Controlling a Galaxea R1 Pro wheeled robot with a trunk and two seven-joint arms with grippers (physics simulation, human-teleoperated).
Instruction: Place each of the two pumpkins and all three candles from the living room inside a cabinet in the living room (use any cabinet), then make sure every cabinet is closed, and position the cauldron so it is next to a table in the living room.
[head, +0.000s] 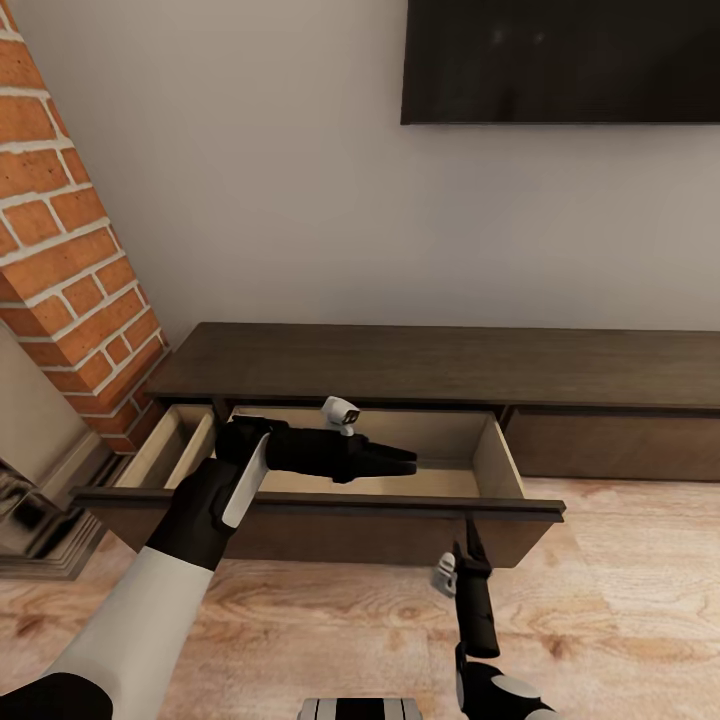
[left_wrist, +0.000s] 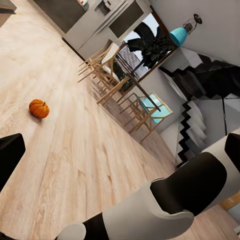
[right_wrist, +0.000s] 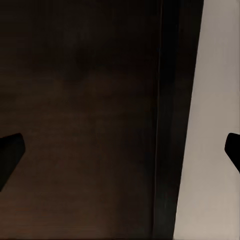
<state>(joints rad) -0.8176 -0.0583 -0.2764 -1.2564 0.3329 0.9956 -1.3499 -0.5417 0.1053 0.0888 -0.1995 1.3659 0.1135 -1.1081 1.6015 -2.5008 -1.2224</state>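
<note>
The long dark-brown cabinet (head: 440, 365) stands against the wall with its wide drawer (head: 300, 515) pulled out, and what shows of the pale lining is bare. My left gripper (head: 405, 462) hovers over that drawer, pointing right, open and holding nothing. My right gripper (head: 469, 535) is just in front of the drawer's front panel, pointing at it, open and empty. Its fingertips (right_wrist: 10, 155) sit far apart against the dark wood. One orange pumpkin (left_wrist: 39, 108) lies on the wooden floor, some way off in the left wrist view. The candles and cauldron are out of view.
The open drawer has a narrower compartment (head: 170, 445) at its left end. A brick fireplace (head: 70, 250) rises on the left, and a dark screen (head: 560, 60) hangs on the wall. Dining chairs (left_wrist: 107, 65) and stairs (left_wrist: 200, 120) lie beyond the pumpkin.
</note>
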